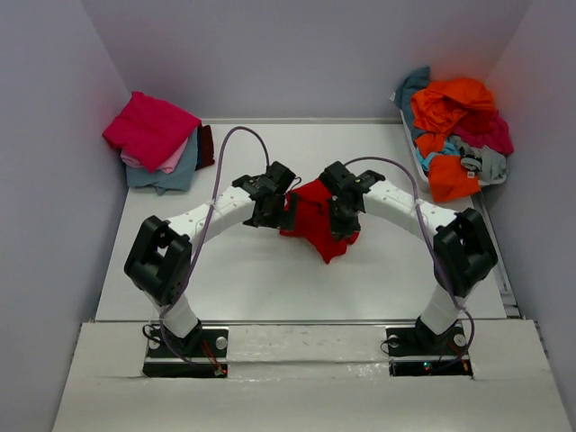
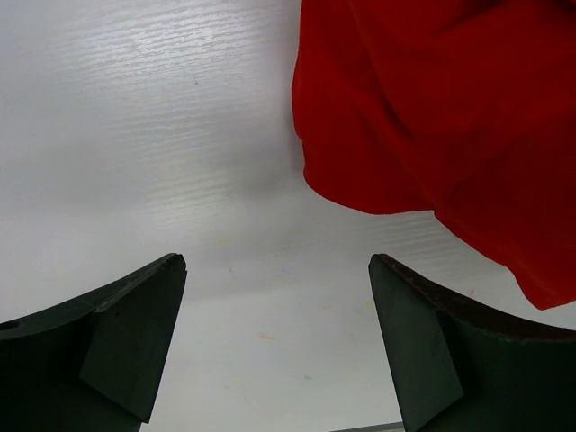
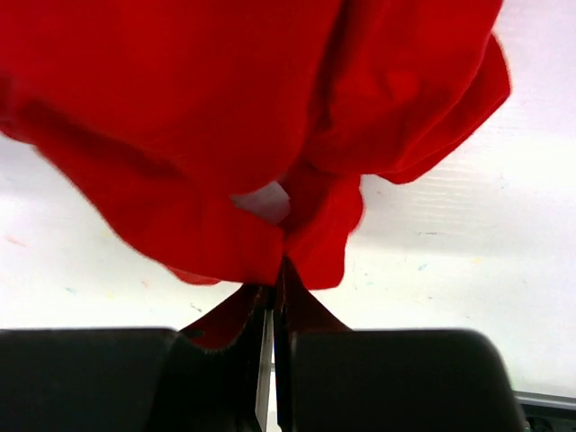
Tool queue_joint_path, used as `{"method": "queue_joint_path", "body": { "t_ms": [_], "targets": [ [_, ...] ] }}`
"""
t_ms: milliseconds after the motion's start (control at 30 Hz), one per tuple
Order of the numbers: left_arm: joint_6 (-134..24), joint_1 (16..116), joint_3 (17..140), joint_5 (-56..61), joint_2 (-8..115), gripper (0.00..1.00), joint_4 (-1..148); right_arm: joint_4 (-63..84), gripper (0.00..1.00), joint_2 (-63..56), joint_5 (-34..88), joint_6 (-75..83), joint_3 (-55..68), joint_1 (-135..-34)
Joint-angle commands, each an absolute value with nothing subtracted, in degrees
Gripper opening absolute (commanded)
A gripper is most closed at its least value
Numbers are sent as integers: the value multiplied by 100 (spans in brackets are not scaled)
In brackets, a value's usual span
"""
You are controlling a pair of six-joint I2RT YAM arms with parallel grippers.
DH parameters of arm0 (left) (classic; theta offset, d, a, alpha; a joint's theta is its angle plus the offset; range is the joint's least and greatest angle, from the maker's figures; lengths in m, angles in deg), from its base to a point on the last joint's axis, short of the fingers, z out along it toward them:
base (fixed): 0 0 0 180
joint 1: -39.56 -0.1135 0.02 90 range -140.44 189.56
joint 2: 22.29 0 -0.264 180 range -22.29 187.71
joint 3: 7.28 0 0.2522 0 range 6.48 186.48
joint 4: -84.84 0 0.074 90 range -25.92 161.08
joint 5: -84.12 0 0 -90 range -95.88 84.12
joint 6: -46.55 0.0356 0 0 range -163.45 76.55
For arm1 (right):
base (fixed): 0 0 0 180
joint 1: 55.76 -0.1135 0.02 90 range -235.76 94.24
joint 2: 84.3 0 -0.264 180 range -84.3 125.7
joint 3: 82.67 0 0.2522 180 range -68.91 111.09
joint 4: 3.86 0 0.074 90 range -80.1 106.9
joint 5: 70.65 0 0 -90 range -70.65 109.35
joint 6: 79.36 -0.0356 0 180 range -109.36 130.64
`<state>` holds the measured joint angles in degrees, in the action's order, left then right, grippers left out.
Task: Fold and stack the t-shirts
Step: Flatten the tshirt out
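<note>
Left gripper (image 2: pixel 279 270) hanging wide open, holding nothing, jaws straddling bare white table (image 1: pixel 225 279) just beside left edge of crumpled bright red cloth t-shirt (image 1: pixel 310 216). Shirt lying bunched at table centre, between both wrists. Right gripper (image 3: pixel 274 306) pinching shut on fold of red cloth.

Step in hand, likely: taking hold of shirt for spreading flat before folding. Next move calling for left jaws reaching rightward onto cloth edge and closing there.

Both arms arching inward, elbows out, wrists pitching down.

Folded magenta-pink-blue shirt stack (image 1: pixel 157 144) sitting far left; orange-teal unsorted heap (image 1: pixel 454 126) far right.

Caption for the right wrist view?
Right gripper shut on the red t-shirt, its cloth bunched over the white table.
</note>
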<state>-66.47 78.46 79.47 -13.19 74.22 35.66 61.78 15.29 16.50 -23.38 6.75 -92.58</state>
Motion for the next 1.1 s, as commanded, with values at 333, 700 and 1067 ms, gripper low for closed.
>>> {"method": "queue_joint_path", "body": {
  "t_ms": [333,700,1067],
  "targets": [
    [-6937,7911,7574,-1370,6657,95,4374,7705,7,1140,442,-1573,4786,-9258],
    [-6973,8069,7337,-1159,6410,95,4902,8084,7,1318,-59,-967,7215,-9363],
    [-6744,8571,8126,-1071,7439,94,4885,7793,7,157,-1368,-808,6925,-9496]
  ]
}}
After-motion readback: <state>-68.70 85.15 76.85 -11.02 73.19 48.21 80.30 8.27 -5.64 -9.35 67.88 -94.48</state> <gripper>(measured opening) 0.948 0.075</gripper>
